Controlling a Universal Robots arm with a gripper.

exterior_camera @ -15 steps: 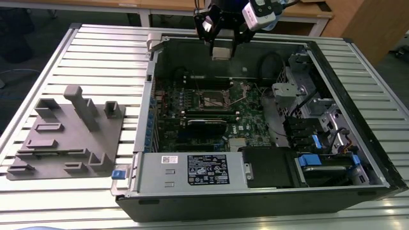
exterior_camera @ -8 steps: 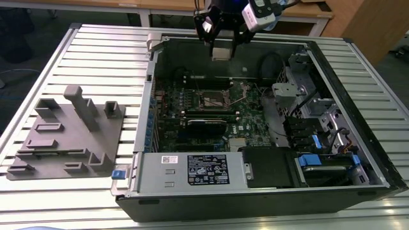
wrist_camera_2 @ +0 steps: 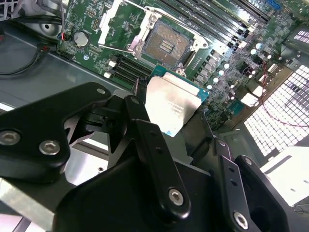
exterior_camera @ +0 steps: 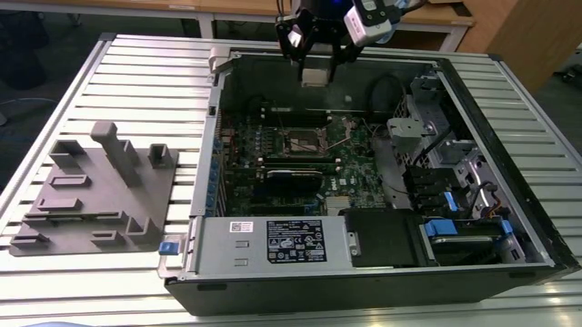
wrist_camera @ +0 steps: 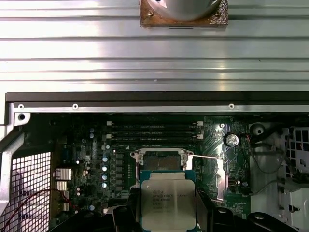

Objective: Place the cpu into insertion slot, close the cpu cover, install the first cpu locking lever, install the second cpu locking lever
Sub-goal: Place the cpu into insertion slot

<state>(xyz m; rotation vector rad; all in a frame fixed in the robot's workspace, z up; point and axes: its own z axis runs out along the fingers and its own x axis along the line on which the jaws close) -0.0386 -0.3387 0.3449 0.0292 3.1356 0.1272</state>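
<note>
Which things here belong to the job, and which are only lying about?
For the job: the cpu, clamped by the gripper; the insertion slot, uncovered.
Lying about: the grey moulded block; the labelled metal box; the coin battery.

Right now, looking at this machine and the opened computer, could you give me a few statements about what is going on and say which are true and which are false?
1. The gripper holds the cpu between its fingers. True.
2. The cpu sits in the insertion slot. False: the slot is empty, and the cpu hangs above the open case.
3. The computer case lies open, with its green circuit board showing. True.
4. The grey block stands on the exterior view's right of the case. False: it stands on the exterior view's left.
</note>
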